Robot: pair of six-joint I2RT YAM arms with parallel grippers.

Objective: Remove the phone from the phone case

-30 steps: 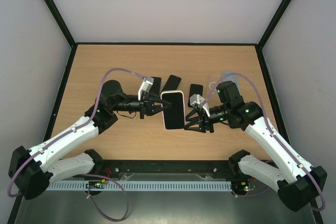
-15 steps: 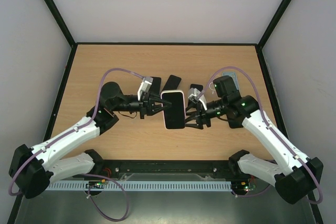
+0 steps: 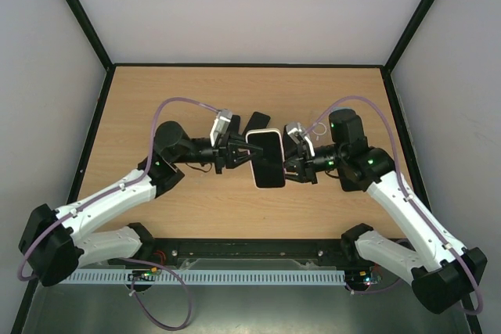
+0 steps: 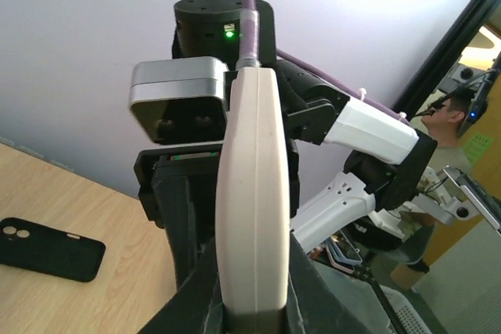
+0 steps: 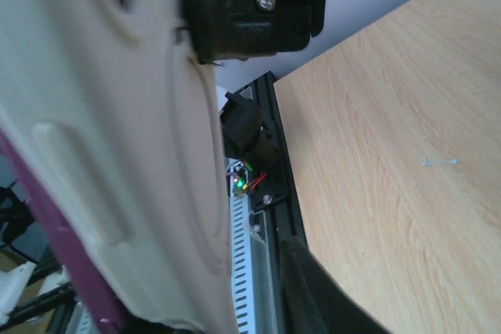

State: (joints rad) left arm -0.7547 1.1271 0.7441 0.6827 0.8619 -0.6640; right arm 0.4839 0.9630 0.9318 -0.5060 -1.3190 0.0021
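Note:
The phone (image 3: 264, 159), black screen up in a cream case, hangs above the table between both arms. My left gripper (image 3: 239, 152) is shut on its left edge. In the left wrist view the cream case (image 4: 250, 193) stands edge-on, clamped between my dark fingers (image 4: 196, 303). My right gripper (image 3: 295, 163) is at the phone's right edge. In the right wrist view the case's cream back (image 5: 117, 154) fills the left side. One dark finger (image 5: 321, 295) stands apart from it with a gap. The other finger is hidden behind the case.
Three black empty cases (image 3: 256, 123) lie on the wooden table just beyond the phone; one shows in the left wrist view (image 4: 51, 248). A grey-blue case (image 3: 344, 115) lies at the back right. The black frame rail (image 3: 250, 249) runs along the near edge.
The phone has shifted slightly right and farther back in my left gripper. My right gripper has risen slightly at the phone's right edge.

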